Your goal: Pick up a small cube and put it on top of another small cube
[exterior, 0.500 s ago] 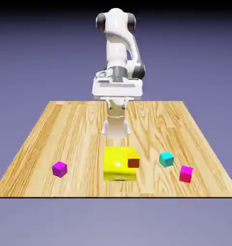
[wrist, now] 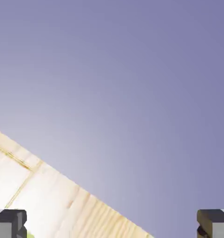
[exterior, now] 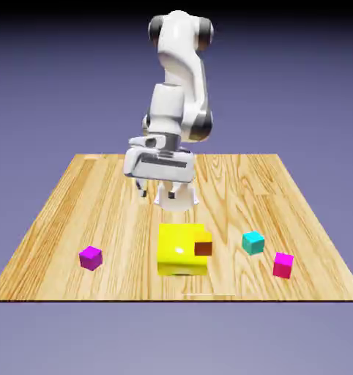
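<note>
Hand wide and empty above the surface

Fingers of my hand [exterior: 160,192] stand spread as wide as they go, with nothing between them. In the hand view the two grey fingertips [wrist: 9,223] sit at the bottom corners, far apart, and only the pale edge of the wooden surface [wrist: 49,200] and the blue-violet backdrop show between them.

From the exterior view, my white arm [exterior: 181,80] leans toward that view's left, and the hand hangs above the light wooden surface [exterior: 77,212], apart from every block. It is above and behind the big yellow block [exterior: 181,250], a little toward the exterior view's left of it.

The tiny purple-magenta cube [exterior: 91,258] lies on the surface near the front edge, at the exterior view's left, well apart from the hand and from the yellow block. It stands alone, touching nothing else.

A small brown cube [exterior: 203,247] sits against the yellow block's upper right corner; whether it rests on the block or just beside it I cannot tell. To the exterior view's right lie a small teal cube [exterior: 253,242] and, nearer the front edge, a hot-pink cube [exterior: 283,265], close to each other but not touching.
</note>
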Controlling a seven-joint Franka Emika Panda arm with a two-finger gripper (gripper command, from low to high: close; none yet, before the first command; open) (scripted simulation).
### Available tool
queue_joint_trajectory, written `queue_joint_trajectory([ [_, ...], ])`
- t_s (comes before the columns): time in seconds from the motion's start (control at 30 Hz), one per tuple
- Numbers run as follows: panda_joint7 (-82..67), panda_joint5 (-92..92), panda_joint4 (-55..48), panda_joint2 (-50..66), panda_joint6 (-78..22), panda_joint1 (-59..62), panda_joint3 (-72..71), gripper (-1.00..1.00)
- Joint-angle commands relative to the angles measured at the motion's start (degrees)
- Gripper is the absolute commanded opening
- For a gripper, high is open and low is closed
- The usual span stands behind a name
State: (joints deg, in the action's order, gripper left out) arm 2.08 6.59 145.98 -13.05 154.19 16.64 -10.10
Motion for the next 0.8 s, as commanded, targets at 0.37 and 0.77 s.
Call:
queue_joint_trajectory([
  [0.37, -29.9, 4.9, -11.1, 14.5, -14.7, 12.8, -7.5, 0.0],
  [0.77, -59.8, 9.8, -22.3, 29.0, -29.3, 25.7, -15.0, 0.0],
])
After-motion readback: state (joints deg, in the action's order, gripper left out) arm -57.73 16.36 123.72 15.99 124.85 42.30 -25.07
